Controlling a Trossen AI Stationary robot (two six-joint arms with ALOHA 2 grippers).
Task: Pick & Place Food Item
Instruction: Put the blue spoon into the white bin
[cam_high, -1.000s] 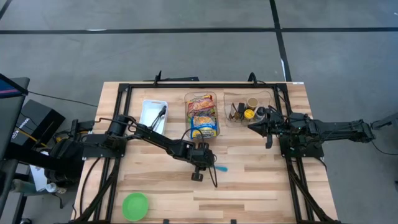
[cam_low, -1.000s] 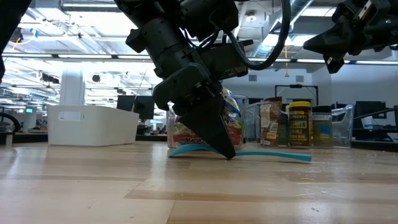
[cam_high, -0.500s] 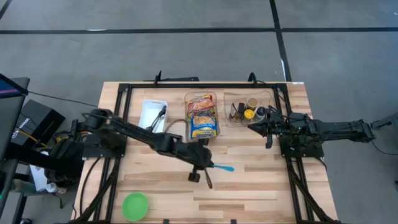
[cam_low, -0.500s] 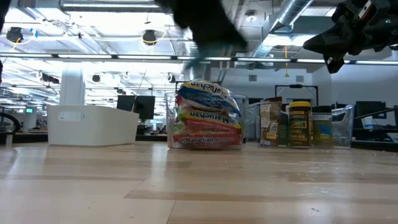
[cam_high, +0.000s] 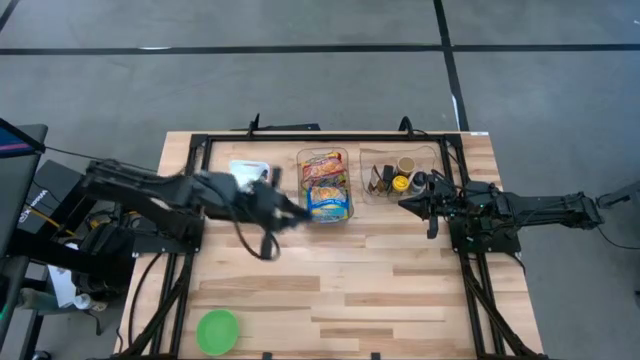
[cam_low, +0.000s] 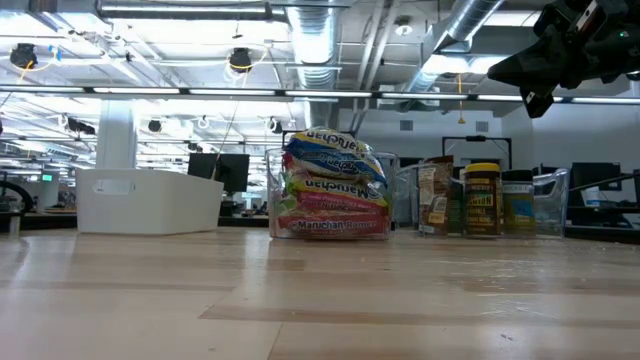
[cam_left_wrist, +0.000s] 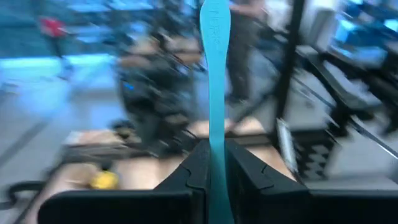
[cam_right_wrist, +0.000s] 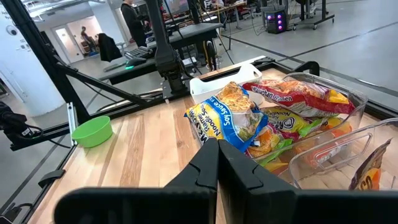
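My left gripper (cam_left_wrist: 214, 155) is shut on a flat teal utensil handle (cam_left_wrist: 214, 74), which sticks out past the fingertips. In the high view the left arm is blurred, with its gripper (cam_high: 292, 214) above the table between the white bin (cam_high: 240, 172) and the clear bin of noodle packets (cam_high: 325, 187). The teal utensil does not show there. My right gripper (cam_right_wrist: 217, 149) is shut and empty, held above the table (cam_high: 405, 205) beside the clear bin of jars (cam_high: 400, 178). It also shows in the low view (cam_low: 505, 70). My left gripper pinches the teal utensil's flat strip (cam_left_wrist: 215, 165) between its two fingers. The strip runs along the fingers and reaches well beyond their tips. It is lifted clear of the table. Its far end is cut off by the wrist picture's edge.
A green bowl (cam_high: 217, 331) stands near the front left. The noodle bin (cam_low: 330, 190) and jar bin (cam_low: 480, 200) stand along the far side, next to the white bin (cam_low: 150, 200). A black frame (cam_high: 330, 137) runs along the table's far edge.
My left gripper has lifted the teal utensil off the table's middle. It has risen out of the low view and swung toward the table's left and far side, to beside the white bin. The utensil has stayed in its fingers.
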